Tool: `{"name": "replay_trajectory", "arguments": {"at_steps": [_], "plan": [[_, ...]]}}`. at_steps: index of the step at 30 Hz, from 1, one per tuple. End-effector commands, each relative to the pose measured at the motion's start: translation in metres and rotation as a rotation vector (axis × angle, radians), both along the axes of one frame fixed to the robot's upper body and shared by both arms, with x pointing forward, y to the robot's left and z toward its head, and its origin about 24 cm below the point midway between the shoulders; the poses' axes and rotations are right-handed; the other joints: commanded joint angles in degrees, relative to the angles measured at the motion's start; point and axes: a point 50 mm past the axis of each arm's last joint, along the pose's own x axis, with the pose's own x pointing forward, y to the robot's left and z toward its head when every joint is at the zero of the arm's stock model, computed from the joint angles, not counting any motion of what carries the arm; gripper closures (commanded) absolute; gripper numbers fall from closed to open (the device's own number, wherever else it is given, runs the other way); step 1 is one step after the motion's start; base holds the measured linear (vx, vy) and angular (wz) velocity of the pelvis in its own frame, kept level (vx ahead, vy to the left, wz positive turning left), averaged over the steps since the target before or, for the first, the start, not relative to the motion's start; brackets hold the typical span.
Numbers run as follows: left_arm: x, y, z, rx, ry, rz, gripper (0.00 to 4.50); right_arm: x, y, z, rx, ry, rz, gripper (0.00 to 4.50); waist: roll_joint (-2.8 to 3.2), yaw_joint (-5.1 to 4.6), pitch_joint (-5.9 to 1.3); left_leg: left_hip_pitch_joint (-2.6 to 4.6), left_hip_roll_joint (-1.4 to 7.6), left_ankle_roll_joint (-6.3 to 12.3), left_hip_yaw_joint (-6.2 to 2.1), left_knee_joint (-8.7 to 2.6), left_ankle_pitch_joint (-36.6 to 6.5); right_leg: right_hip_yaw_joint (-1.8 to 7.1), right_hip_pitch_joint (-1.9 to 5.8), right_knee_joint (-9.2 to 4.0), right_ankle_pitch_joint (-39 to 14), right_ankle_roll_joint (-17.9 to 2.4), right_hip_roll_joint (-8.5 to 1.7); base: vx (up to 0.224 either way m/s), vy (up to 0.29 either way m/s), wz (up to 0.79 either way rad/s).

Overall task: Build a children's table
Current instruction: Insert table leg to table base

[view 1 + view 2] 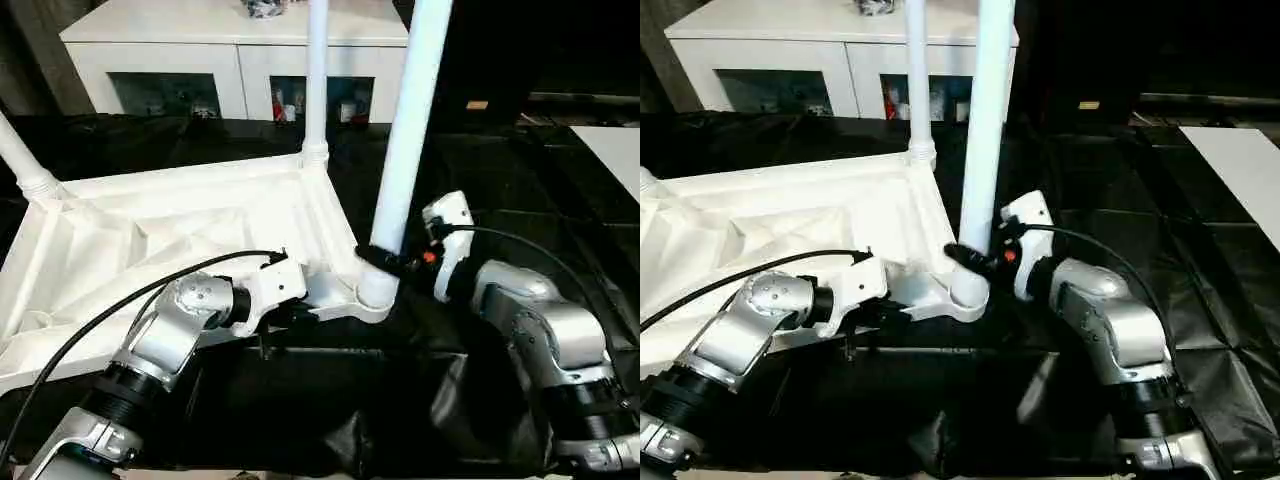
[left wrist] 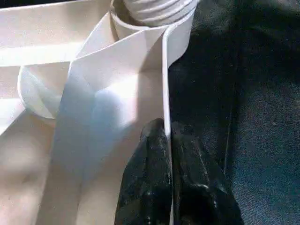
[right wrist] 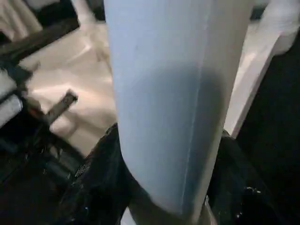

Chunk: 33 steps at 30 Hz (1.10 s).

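The white tabletop (image 1: 170,240) lies upside down on black cloth, its ribbed underside facing up. One white leg (image 1: 316,80) stands in the far right corner socket, and another leg (image 1: 20,160) rises from the far left corner. A third leg (image 1: 410,130) stands upright in the near right socket (image 1: 375,292). My right gripper (image 1: 385,258) is shut on this leg just above the socket, its black fingers (image 3: 93,183) on either side of the tube. My left gripper (image 2: 168,129) is shut on the tabletop's near rim, close to that same corner.
A white cabinet (image 1: 240,50) with glass doors stands at the back. A flat white board (image 1: 615,150) lies at the right edge. Black cloth (image 1: 330,400) covers the surface below and around the tabletop, with a drop in front of the near rim.
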Motion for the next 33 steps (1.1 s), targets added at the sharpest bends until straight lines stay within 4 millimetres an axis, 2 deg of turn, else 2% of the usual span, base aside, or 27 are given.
{"name": "replay_trajectory", "arguments": {"at_steps": [1,2,7,12,13,15,21,25,28,29,31,33], "plan": [[-0.007,-0.002,-0.012,0.039,0.044,-0.020,4.50,0.002,-0.001,-0.006,-0.052,0.047,0.018,2.64,-1.13,0.02,-3.28,0.49,3.20,3.40,-0.89,-4.03,-3.6,2.70,2.67,-3.56,0.4,-14.8,-4.74,0.000,0.000,0.00],[-0.007,-0.002,-0.012,0.045,0.041,-0.019,4.50,0.002,-0.001,-0.008,-0.062,0.058,0.016,2.64,-0.87,0.11,-3.21,0.60,3.25,3.12,-0.86,-4.03,-3.9,2.75,2.51,-3.73,-0.3,-14.6,-4.82,0.000,0.000,0.00],[-0.007,0.000,-0.012,0.047,0.039,-0.008,4.50,0.006,-0.003,-0.012,-0.076,0.081,-0.012,2.64,-1.18,0.10,-3.24,0.66,3.25,2.32,-0.84,-4.08,-4.0,2.81,2.53,-3.63,0.4,-14.5,-4.78,0.000,0.000,0.00],[-0.005,0.002,-0.011,0.053,0.032,-0.003,4.50,0.012,-0.004,-0.013,-0.028,0.078,-0.046,2.64,-1.17,0.12,-3.28,0.63,3.19,2.10,-0.85,-4.04,-4.5,2.84,2.64,-3.69,0.6,-14.6,-4.87,0.000,0.000,0.00],[-0.004,0.003,-0.010,0.053,0.029,0.001,4.50,0.012,-0.005,-0.014,0.001,0.084,-0.056,2.64,-0.93,0.07,-3.28,0.73,3.26,2.02,-0.87,-4.09,-4.5,2.81,2.51,-3.71,0.4,-14.7,-4.82,0.000,0.000,0.00],[-0.002,0.003,-0.009,0.051,0.009,0.012,4.50,0.011,-0.007,-0.016,0.043,0.088,-0.070,2.64,-1.05,0.04,-3.35,0.66,3.24,2.06,-0.90,-4.05,-4.3,2.81,2.65,-3.57,1.2,-15.0,-4.80,0.000,0.000,0.00],[0.002,0.003,-0.006,0.037,-0.013,0.038,4.50,0.000,-0.011,-0.027,0.146,0.076,-0.112,2.64,-1.08,0.20,-3.28,0.58,3.27,2.34,-0.89,-4.11,-4.8,2.81,2.66,-3.69,0.7,-14.8,-4.90,0.000,0.000,0.00],[0.004,0.004,-0.005,0.033,-0.024,0.047,4.50,-0.011,-0.013,-0.037,0.197,0.051,-0.158,2.64,-0.71,0.25,-3.24,0.72,3.34,1.64,-0.97,-4.28,-6.7,2.81,2.45,-4.06,-1.7,-14.3,-4.93,0.000,0.000,0.00],[0.006,0.005,-0.004,0.028,-0.036,0.058,4.50,-0.015,-0.013,-0.042,0.208,0.023,-0.199,2.64,-0.78,0.14,-3.17,0.68,3.29,1.59,-1.02,-4.36,-6.7,2.78,2.48,-4.02,-1.6,-14.3,-4.81,0.000,0.000,0.00],[0.007,0.006,-0.004,0.029,-0.044,0.062,4.50,-0.017,-0.014,-0.046,0.198,-0.010,-0.237,2.64,-0.28,0.25,-3.11,0.78,3.32,1.29,-1.00,-4.40,-7.5,2.83,2.25,-4.23,-2.6,-14.1,-4.94,0.000,0.000,0.00],[0.010,0.006,-0.003,0.032,-0.065,0.070,4.50,-0.022,-0.014,-0.049,0.212,-0.038,-0.269,2.64,-0.55,0.22,-3.08,0.68,3.34,0.89,-1.08,-4.56,-8.5,2.86,2.29,-4.34,-3.5,-13.6,-4.99,0.000,0.000,0.00],[0.010,0.007,-0.003,0.032,-0.064,0.071,4.50,-0.025,-0.012,-0.049,0.189,-0.064,-0.264,2.64,-0.43,0.14,-2.92,0.70,3.29,0.66,-1.14,-4.70,-9.8,2.84,2.25,-4.57,-5.7,-13.3,-4.90,0.000,0.000,0.00]]}}
